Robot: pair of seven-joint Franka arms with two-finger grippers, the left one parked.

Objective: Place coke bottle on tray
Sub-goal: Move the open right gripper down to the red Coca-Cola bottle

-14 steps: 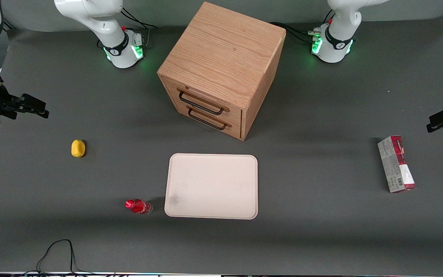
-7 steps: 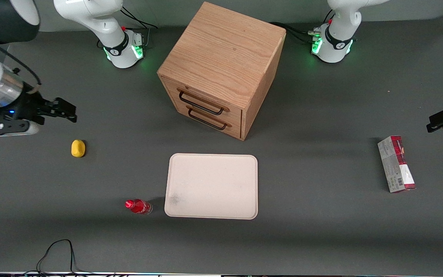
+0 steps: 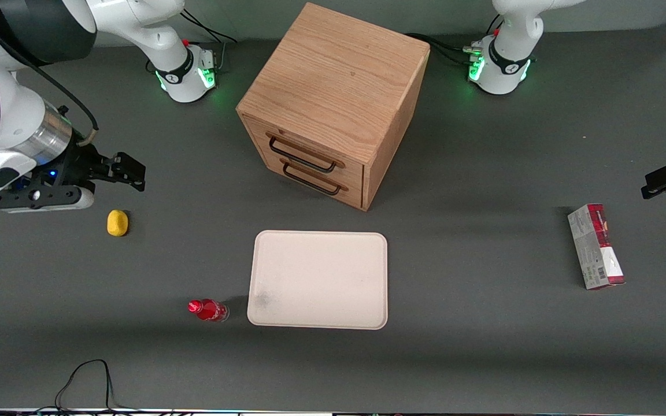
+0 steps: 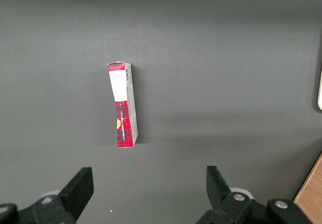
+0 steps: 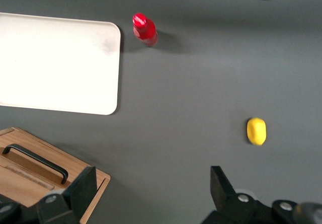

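Over the last second the gripper (image 3: 130, 173) has been carried in from the working arm's end of the desk (image 3: 483, 346), so the approach is judged under way. It is held above the desk, fingers spread and empty, near the yellow lump (image 3: 117, 223). The coke bottle (image 3: 208, 309) is seen upright just beside the tray (image 3: 318, 236), not yet on it.

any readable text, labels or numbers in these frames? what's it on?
Nothing legible.
Carton: print and a barcode on its red-and-grey faces, too small to read.
Coke bottle: red label, no letters readable.
Tray, wooden drawer box: no markings.
Gripper, fingers open, hovers above the table near the yellow lump: no text.
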